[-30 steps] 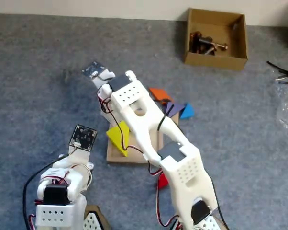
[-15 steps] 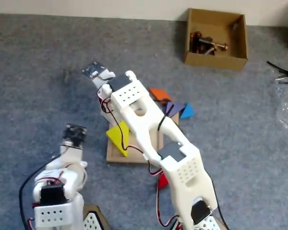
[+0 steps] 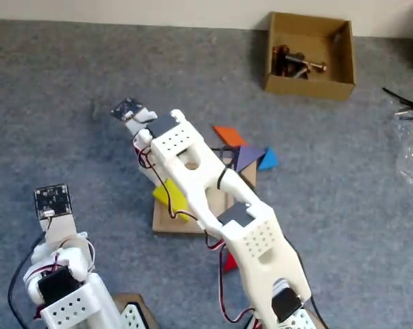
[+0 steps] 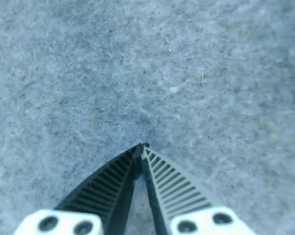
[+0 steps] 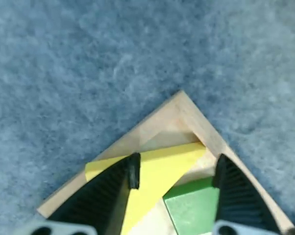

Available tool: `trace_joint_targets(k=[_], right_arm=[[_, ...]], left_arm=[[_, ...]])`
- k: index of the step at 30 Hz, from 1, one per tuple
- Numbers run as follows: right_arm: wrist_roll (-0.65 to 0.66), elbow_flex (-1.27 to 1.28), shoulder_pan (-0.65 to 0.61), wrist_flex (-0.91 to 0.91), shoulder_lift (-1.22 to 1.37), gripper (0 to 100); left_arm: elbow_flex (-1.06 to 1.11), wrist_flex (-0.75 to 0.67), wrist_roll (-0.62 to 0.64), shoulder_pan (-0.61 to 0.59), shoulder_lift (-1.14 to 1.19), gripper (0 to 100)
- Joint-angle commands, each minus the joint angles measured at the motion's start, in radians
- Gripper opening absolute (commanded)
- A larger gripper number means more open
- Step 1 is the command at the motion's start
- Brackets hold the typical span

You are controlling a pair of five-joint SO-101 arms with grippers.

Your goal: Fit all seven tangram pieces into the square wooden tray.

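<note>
The left arm [image 3: 59, 267] is seen pulled back toward the near-left corner, well apart from the square wooden tray [image 3: 167, 223]. A second ago it was held just beside the tray's left edge. The left gripper [image 4: 143, 147] is clenched on nothing, tips touching, over the bare grey surface [image 3: 69, 68].

The right arm [image 3: 213, 185] is shifted slightly left over the tray. The yellow piece [image 5: 152, 166] is now laid lower in the tray's left part; earlier it was seen propped up across the left rim. The right gripper [image 5: 176, 170] is released, with its jaws spread, one over the yellow piece and the other just past its end, and not pinching it. One tip of the yellow piece rests against a tray side, short of the corner. Its other end appears to ride on the rim, though that cannot be told for sure. The green piece [image 5: 196, 205] is set in the tray, touching the yellow one.

The orange piece [image 3: 228, 135], purple piece [image 3: 248, 156] and blue piece [image 3: 267, 159] are left outside, by the tray's far-right corner. The red piece [image 3: 228, 260] is partly hidden under the right arm on the near side.

Judged from this, the yellow placement is nearly done and a nudge may be needed to seat it. At least four pieces remain to be fitted.
</note>
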Motion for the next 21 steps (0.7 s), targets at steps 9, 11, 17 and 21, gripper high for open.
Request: trace_joint_targets(k=[9,11,17,21], right_arm=[[-0.003,-0.015,-0.051,-0.022,0.019,27.0],[-0.003,-0.015,-0.059,-0.022,0.019,27.0],[-0.009,-0.015,-0.058,-0.021,0.019,27.0],[-0.011,-0.015,-0.058,-0.019,0.019,27.0]], left_arm=[[0.021,0.005,0.011,-0.015,-0.005,1],[0.021,0.005,0.011,-0.015,-0.005,1],[0.021,0.005,0.011,-0.015,-0.005,1],[0.021,0.005,0.011,-0.015,-0.005,1]])
